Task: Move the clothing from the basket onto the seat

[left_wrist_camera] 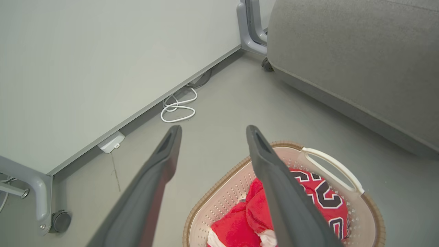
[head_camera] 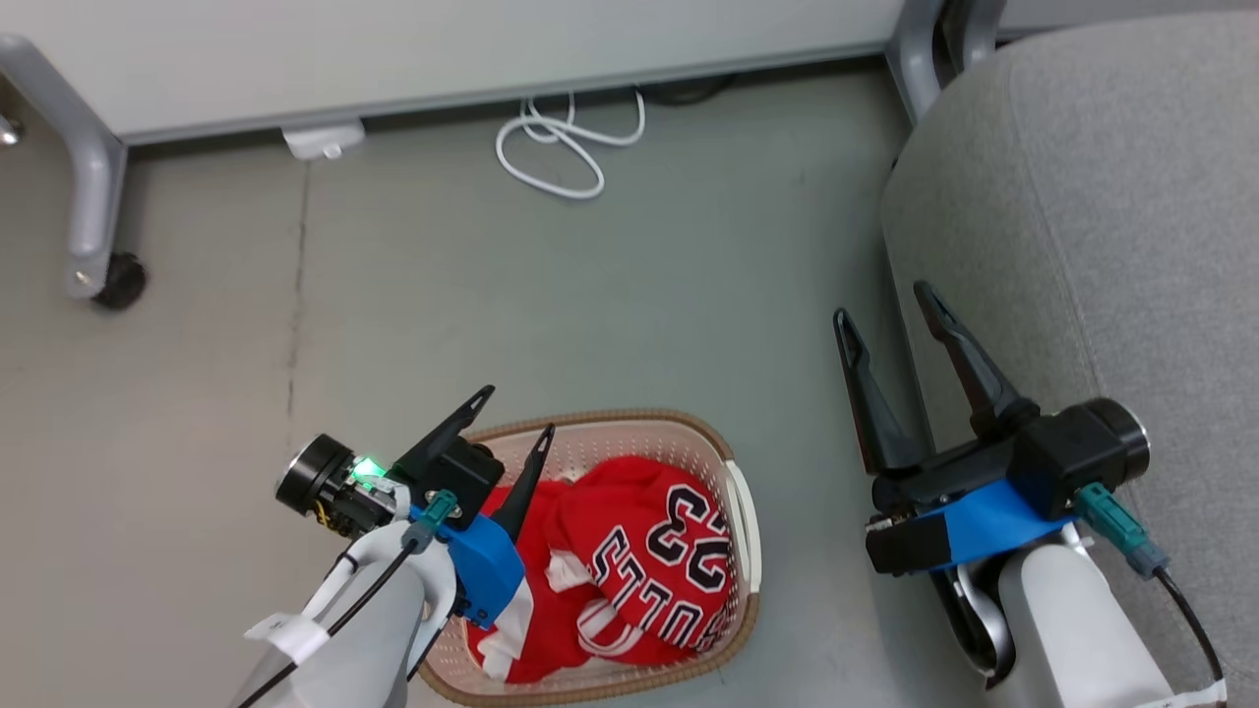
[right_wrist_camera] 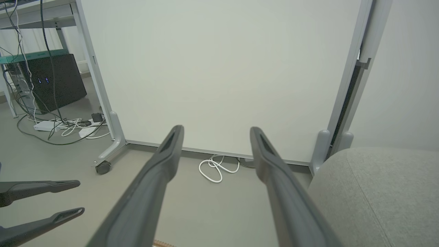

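— grey floor (head_camera: 639,295), white panel (head_camera: 443,49) behind. where's the clothing?
— clothing (head_camera: 629,551) heaped in basket (head_camera: 629,425), on floor left of seat (head_camera: 1131,246), apart from it.
— claws?
— left gripper (head_camera: 518,409) spread wide, empty, over basket's left rim. right gripper (head_camera: 882,301) spread wide, empty, by seat's left edge.

Jersey (head_camera: 644,556): "23", apparently "BULLS".

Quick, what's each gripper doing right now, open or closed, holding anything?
Left gripper: open, holding nothing.
Right gripper: open, holding nothing.
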Available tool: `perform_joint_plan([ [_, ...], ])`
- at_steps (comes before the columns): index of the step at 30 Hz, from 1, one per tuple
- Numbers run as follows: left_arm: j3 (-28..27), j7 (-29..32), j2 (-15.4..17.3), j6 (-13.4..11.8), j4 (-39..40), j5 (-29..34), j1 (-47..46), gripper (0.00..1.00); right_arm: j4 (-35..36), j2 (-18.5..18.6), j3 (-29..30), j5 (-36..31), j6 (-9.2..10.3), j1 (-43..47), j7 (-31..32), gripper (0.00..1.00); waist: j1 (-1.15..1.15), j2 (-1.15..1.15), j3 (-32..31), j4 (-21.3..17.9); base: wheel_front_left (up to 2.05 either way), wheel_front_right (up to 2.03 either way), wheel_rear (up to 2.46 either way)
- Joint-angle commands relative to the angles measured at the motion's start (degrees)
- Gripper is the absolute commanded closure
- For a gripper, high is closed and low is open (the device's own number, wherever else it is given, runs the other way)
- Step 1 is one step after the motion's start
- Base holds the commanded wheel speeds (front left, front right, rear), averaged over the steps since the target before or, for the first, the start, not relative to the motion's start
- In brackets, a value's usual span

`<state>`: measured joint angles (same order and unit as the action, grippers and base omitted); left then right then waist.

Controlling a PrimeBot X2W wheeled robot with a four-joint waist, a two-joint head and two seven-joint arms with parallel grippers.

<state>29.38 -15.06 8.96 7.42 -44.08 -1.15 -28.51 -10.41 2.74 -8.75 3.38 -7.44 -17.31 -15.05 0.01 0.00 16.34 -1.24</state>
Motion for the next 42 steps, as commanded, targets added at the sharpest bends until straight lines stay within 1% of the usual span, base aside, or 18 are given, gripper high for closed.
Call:
perform_joint_plan([
  [1, 2.06, -0.18, 0.93, 0.01, -1.8, -0.03, -2.21, 0.0, 0.46, 0.27, -0.19, -0.4, -0.09, -1.53, -0.2, 0.0, -0.01, 0.0, 4.11, -1.27, 0.0, 0.0, 0.0],
  [7, 11.66, -0.18, 2.02, 0.03, -10.7, -2.02, -8.81, 0.0, 1.48, 0.57, -0.71, -1.01, -0.06, -4.99, -0.2, 0.0, -0.01, 0.0, 10.37, -2.2, 0.0, 0.0, 0.0],
  [8, 11.66, -0.18, 2.02, 0.03, -10.7, -2.02, -8.81, 0.0, 1.48, 0.57, -0.71, -1.01, -0.06, -4.99, -0.2, 0.0, -0.01, 0.0, 10.37, -2.2, 0.0, 0.0, 0.0],
  [15, 22.92, -0.12, 1.99, 0.04, -19.68, -4.36, -15.69, 0.0, 2.9, 0.76, -1.4, -1.79, -0.06, -8.26, -0.2, 0.0, -0.01, 0.0, 17.26, -3.13, 0.0, 0.0, 0.0],
  [19, 30.22, 2.39, 1.37, 0.04, -24.17, -5.07, -18.35, 0.0, 3.47, 1.01, -1.41, -1.94, -0.06, -9.48, -0.2, 0.0, -0.01, 0.0, 20.49, -3.52, 0.0, 0.0, 0.0],
  [26, 40.67, 6.32, 2.12, 0.04, -27.2, -7.14, -22.54, 0.0, 4.88, 0.86, -1.14, -2.23, -0.06, -11.06, -0.2, 0.0, -0.01, 0.0, 25.89, -4.74, 0.0, 0.0, 0.0],
  [29, 42.77, 8.46, 2.46, 0.04, -27.61, -7.65, -24.05, 0.0, 5.27, 0.79, -0.84, -2.25, -0.06, -11.51, -0.2, 0.0, -0.01, 0.0, 27.87, -5.21, 0.0, 0.0, 0.0],
  [33, 43.87, 12.2, 2.94, 0.04, -28.07, -6.11, -24.87, 0.0, 5.92, 0.65, -0.84, -2.29, -0.06, -11.91, -0.2, 0.0, -0.01, 0.0, 30.26, -6.02, 0.0, 0.0, 0.0],
  [36, 44.07, 14.51, 3.07, 0.04, -28.29, -2.84, -25.16, 0.0, 6.44, 0.58, -0.55, -2.37, -0.06, -12.01, -0.2, 0.0, -0.01, 0.0, 31.68, -6.46, 0.0, 0.0, 0.0],
  [42, 44.11, 15.8, 3.29, 0.04, -29.02, 3.76, -26.62, 0.0, 7.86, 0.43, -0.22, -2.95, -0.06, -11.63, -0.2, 0.0, -0.01, 0.0, 34.49, -6.8, 0.0, 0.0, 0.0],
])
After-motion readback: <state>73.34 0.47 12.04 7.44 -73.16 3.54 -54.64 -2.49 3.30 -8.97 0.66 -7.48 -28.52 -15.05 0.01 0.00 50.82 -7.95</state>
